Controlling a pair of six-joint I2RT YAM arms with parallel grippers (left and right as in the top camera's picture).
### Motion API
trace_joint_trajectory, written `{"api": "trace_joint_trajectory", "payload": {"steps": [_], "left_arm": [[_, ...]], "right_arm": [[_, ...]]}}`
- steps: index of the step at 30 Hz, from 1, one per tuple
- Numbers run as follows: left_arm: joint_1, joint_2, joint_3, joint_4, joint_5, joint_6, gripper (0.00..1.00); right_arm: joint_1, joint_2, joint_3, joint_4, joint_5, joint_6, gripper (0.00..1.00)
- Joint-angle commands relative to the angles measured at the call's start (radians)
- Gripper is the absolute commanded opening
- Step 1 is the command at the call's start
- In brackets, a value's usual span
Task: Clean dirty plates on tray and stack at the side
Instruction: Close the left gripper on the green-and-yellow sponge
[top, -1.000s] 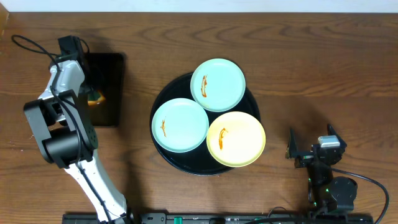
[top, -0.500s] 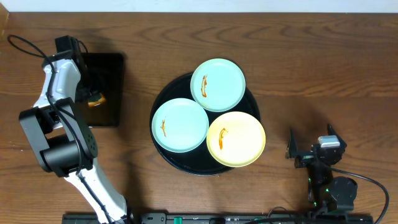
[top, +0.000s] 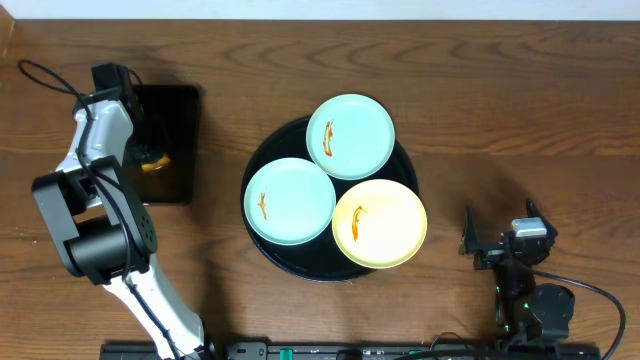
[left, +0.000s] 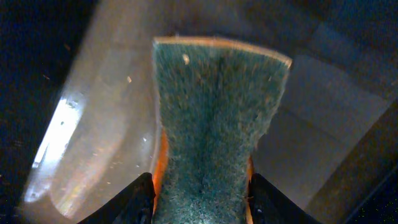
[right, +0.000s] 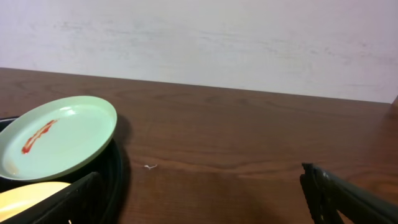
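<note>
- L gripper (left: 202, 194) is sitting at upper left of overhead view, over the small rectangular tray (top: 178, 110); jaws are clamping a sponge (left: 217, 124).
- Sponge is showing its green scrub face to the wrist cam, w/ orange foam peeking out at both sides near the fingers; it is pinched in at the grip.
- Can't tell if the sponge is touching the rectangular tray or hanging just above it.
- R gripper (right: 199, 177) is resting at lower right of overhead view, well apart from the plates; fingers are standing wide apart, holding nothing.
- Round tray (top: 290, 262) is lying at frame centre on the table (top: 520, 90), carrying all 3 plates.
- Upper mint plate (top: 350, 137) is overhanging the round tray's top rim; left mint plate (top: 290, 200) is sitting at centre-left; yellow plate (top: 380, 223) is at lower right.
- The 3 plates are crowding together, edges overlapping or touching.
- Each plate is showing an orange-brown smear, so none is looking clean.
</note>
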Motion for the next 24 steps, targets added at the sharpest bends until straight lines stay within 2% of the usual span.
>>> {"api": "trace_joint_trajectory", "payload": {"steps": [1, 7, 9, 10, 11, 19, 24], "left_arm": [[0.003, 0.013, -0.053, 0.018, 0.018, 0.014, 0.49], [0.004, 0.011, -0.056, 0.031, 0.018, 0.014, 0.24], [0.004, 0.011, -0.05, 0.03, 0.018, 0.014, 0.19], [0.003, 0.01, -0.047, 0.029, 0.018, 0.013, 0.09], [0.003, 0.007, -0.047, 0.027, 0.018, 0.013, 0.08], [0.003, -0.079, -0.047, 0.005, 0.019, 0.012, 0.08], [0.004, -0.098, -0.047, 0.034, 0.018, 0.013, 0.44]], "right_arm": [[-0.008, -0.005, -0.001, -0.004, 0.005, -0.01, 0.99], [-0.008, -0.005, -0.001, -0.004, 0.005, -0.01, 0.99], [-0.008, -0.005, -0.001, -0.004, 0.005, -0.01, 0.99], [-0.008, -0.005, -0.001, -0.004, 0.005, -0.01, 0.99], [-0.008, -0.005, -0.001, -0.004, 0.005, -0.01, 0.99], [-0.008, -0.005, -0.001, -0.004, 0.005, -0.01, 0.99], [-0.008, -0.005, -0.001, -0.004, 0.005, -0.01, 0.99]]}}
